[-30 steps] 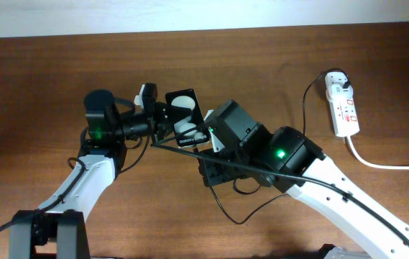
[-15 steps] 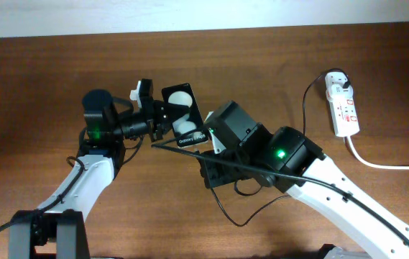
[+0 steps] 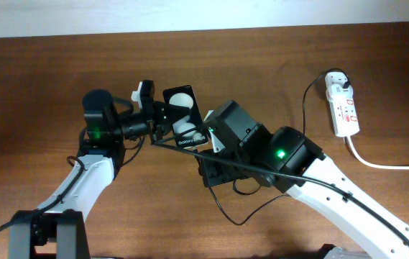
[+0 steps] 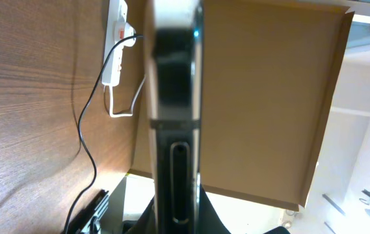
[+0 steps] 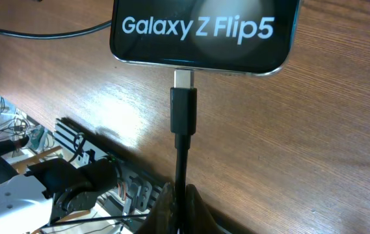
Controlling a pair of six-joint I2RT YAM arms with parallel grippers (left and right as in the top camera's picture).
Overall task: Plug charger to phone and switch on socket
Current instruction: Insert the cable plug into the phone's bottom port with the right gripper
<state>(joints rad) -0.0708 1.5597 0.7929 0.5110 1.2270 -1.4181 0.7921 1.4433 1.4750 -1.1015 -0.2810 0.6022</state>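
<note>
The phone (image 3: 183,115) is black with two white round spots and is held up on edge by my left gripper (image 3: 165,119), which is shut on it. In the left wrist view the phone (image 4: 175,97) shows edge-on between the jaws. In the right wrist view the phone's end (image 5: 204,31) reads "Galaxy Z Flip5". The charger's black plug (image 5: 184,107) points at that end, and its silver tip (image 5: 184,78) meets the phone's edge with bare metal still showing. My right gripper (image 5: 179,203) is shut on the charger's cable just behind the plug. The socket (image 3: 344,108) lies far right.
The white adapter (image 3: 338,81) sits in the socket's far end, and the thin black cable (image 3: 305,101) runs from it under my right arm and loops near the front edge (image 3: 241,216). A thick white cord (image 3: 384,164) leaves to the right. The socket also shows in the left wrist view (image 4: 114,45).
The phone in my left gripper shifted only slightly. The right arm has hardly moved.
</note>
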